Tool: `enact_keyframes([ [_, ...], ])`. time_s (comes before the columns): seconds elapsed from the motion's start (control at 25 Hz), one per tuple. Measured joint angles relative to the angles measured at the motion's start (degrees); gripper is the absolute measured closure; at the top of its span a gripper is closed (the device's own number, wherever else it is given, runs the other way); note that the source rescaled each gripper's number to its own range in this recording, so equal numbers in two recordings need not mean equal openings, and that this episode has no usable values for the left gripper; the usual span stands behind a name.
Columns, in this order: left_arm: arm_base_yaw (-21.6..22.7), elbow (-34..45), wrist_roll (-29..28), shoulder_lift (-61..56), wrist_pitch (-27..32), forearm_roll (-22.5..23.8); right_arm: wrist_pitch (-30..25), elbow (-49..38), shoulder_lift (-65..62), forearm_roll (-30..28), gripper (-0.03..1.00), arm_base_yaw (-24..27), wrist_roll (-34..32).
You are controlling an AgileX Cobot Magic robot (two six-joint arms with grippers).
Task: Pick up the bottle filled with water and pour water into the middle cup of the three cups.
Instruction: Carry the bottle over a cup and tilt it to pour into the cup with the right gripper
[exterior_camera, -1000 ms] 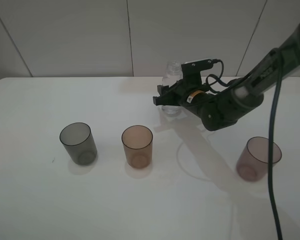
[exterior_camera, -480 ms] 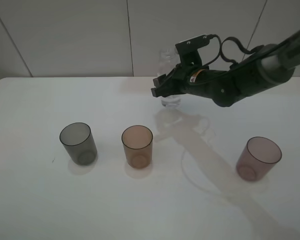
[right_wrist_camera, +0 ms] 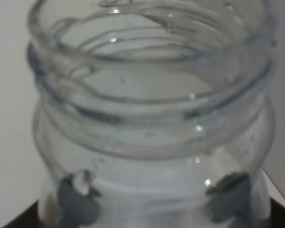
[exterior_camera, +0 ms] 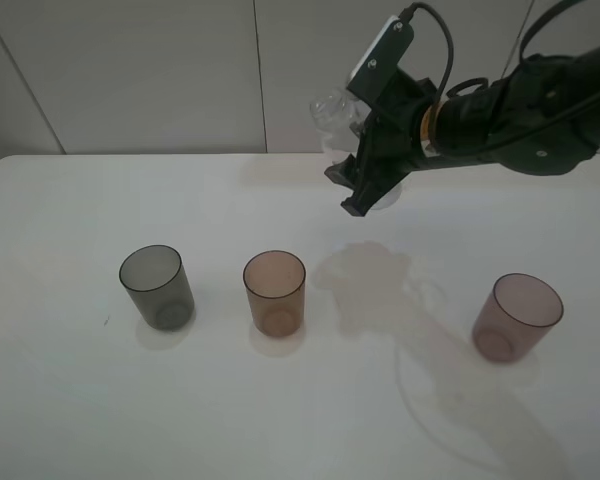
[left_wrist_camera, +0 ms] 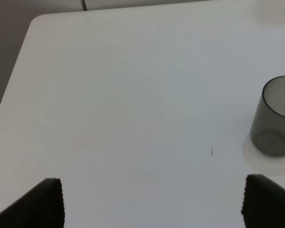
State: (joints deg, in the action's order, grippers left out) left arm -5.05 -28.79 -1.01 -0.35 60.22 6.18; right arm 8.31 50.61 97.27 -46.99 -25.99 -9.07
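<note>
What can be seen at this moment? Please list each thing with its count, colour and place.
bottle: one, clear and capless, held tilted above the far side of the table, neck toward the left of the exterior view
smoky grey cup: one, upright, left end of the row
amber-brown cup: one, upright, middle of the row
mauve-purple cup: one, upright, right end, set further apart
table: one, white, under everything
wall: pale panels, behind the table
right gripper: one, black, shut on the bottle, above the table behind the cups
left gripper: one, black, open and empty, seen only in its wrist view, near the smoky grey cup
</note>
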Motion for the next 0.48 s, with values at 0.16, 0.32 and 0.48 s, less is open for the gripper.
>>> enact_keyframes([
  [0.16, 0.0, 0.0, 0.0, 0.0, 0.0, 0.0, -0.26, -5.18, -3.57, -6.81, 0.94, -0.54, -2.78],
  [0.32, 0.0, 0.0, 0.0, 0.0, 0.0, 0.0, -1.37, -7.94, -5.17, -9.19, 0.94, -1.36, -4.91],
  [0.48, 0.0, 0.0, 0.0, 0.0, 0.0, 0.0, -1.62, -8.18, -5.34, -1.73, 0.94, -2.46, -0.74],
])
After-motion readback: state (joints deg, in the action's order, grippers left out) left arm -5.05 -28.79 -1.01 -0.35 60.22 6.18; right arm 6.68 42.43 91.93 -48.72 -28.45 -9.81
